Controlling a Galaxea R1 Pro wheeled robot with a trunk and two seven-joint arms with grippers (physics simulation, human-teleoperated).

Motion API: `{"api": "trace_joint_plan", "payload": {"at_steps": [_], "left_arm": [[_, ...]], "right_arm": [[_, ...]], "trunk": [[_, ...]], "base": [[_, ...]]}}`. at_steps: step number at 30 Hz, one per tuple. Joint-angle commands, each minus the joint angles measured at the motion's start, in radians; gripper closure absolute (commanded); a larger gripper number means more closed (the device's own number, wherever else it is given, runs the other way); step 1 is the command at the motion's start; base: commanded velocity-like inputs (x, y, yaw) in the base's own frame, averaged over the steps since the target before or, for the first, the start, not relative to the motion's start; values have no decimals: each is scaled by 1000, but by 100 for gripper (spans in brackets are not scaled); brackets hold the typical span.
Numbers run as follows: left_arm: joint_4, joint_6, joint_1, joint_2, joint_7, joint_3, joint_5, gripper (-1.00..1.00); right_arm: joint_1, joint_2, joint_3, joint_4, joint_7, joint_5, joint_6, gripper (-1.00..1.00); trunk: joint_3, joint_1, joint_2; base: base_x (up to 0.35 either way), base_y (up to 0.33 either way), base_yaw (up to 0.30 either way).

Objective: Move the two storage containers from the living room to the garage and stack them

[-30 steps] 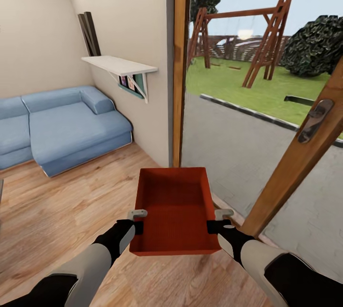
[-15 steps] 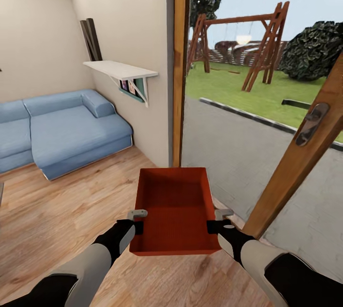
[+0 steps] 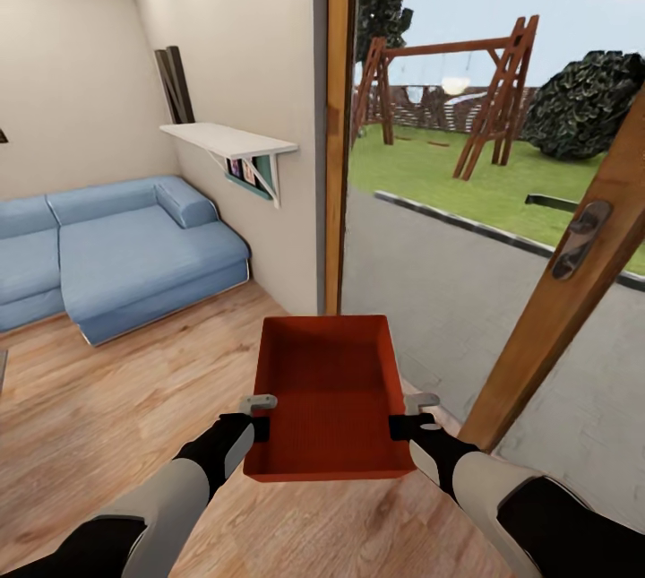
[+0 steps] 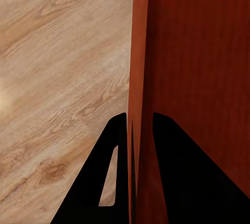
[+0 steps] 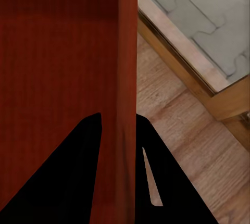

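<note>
Storage container [image 3: 327, 394] held btwn both arms, long axis fwd toward open door; left pincer [image 3: 258, 417] & right pincer [image 3: 405, 415] each clamped on a side wall.

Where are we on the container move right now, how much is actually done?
Done: one storage container is picked up, with the left pincer shut on its left wall and the right pincer shut on its right wall. In hand: carrying it over the wood floor beside the open glass door, the blue sofa to the left. Left: reaching the garage, setting it down, fetching and stacking the second container.
</note>
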State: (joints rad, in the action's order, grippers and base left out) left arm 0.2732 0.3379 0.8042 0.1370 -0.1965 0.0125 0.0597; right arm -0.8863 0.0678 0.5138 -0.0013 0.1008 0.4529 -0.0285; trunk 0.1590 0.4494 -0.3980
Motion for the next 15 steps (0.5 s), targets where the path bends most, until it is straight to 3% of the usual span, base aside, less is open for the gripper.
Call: {"api": "trace_joint_plan", "payload": {"at_steps": [1, 15], "left_arm": [[3, 9, 0, -1, -26, -2, -23, 100], [3, 9, 1, -1, -26, -2, -24, 100]], "right_arm": [[-1, -3, 2, 3, 11, 15, -5, 100], [-1, -2, 2, 3, 11, 15, -5, 100]], "trunk": [[0, 1, -2], [-22, 1, -2]], "base": [[0, 0, 0], [0, 0, 0]]}}
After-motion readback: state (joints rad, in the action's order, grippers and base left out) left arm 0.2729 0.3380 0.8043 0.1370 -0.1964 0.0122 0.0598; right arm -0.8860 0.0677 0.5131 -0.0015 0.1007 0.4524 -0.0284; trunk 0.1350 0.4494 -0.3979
